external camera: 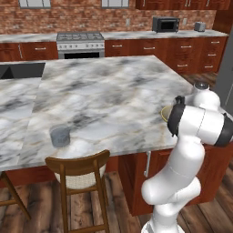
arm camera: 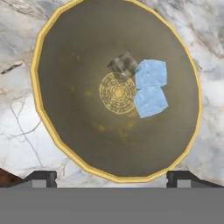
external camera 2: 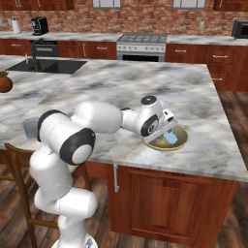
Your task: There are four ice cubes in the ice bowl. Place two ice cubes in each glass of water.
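We see the tool (arm camera: pixel 112 177) wide open w/ nothing held, hovering over the bowl (arm camera: pixel 65 144); three cubes (arm camera: pixel 150 87) lie touching, just off-center between the tips.

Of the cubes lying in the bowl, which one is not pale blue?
The grey-mottled cube, lying in the ice bowl against the two pale blue ice cubes; it looks nearly clear, with a dull marbled pattern instead of blue.

No legible text or labels anywhere.
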Motion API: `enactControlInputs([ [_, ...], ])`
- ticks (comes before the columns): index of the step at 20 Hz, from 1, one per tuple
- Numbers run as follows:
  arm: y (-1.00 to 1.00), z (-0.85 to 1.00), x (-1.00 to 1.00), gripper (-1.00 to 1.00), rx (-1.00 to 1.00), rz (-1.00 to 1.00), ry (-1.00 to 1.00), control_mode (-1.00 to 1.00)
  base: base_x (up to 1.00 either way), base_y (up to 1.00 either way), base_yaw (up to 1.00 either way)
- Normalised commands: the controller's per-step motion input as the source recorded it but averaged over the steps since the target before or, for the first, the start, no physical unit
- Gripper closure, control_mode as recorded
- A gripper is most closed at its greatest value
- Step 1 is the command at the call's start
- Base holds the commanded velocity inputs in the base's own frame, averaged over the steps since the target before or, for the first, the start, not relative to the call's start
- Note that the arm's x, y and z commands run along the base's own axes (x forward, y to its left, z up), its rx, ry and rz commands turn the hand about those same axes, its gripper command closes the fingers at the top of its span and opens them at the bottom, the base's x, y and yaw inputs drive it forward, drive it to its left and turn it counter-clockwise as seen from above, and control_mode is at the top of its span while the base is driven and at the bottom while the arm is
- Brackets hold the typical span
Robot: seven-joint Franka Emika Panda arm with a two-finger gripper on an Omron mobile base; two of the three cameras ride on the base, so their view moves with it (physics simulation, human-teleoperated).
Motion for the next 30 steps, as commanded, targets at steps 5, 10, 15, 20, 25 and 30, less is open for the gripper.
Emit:
enactControlInputs([
  [5, -0.11, -0.14, 0.23, -1.0, 0.03, 0.0, 0.0, -1.0, 0.0, 0.0, 0.0],
  [10, 0.0, -0.14, 0.27, -1.0, 0.0, 0.0, 0.0, -1.0, 0.0, 0.0, 0.0],
  [15, 0.0, -0.25, 0.26, -1.0, 0.0, 0.0, 0.01, -1.0, 0.0, 0.0, 0.0],
  [20, 0.0, -0.34, 0.29, -1.0, 0.0, 0.0, 0.01, -1.0, 0.0, 0.0, 0.0],
  [25, -0.05, -0.22, 0.31, -1.0, 0.0, 0.0, -0.01, -1.0, 0.0, 0.0, 0.0],
  [30, -0.28, -0.01, 0.35, -1.0, 0.0, 0.0, -0.1, -1.0, 0.0, 0.0, 0.0],
])
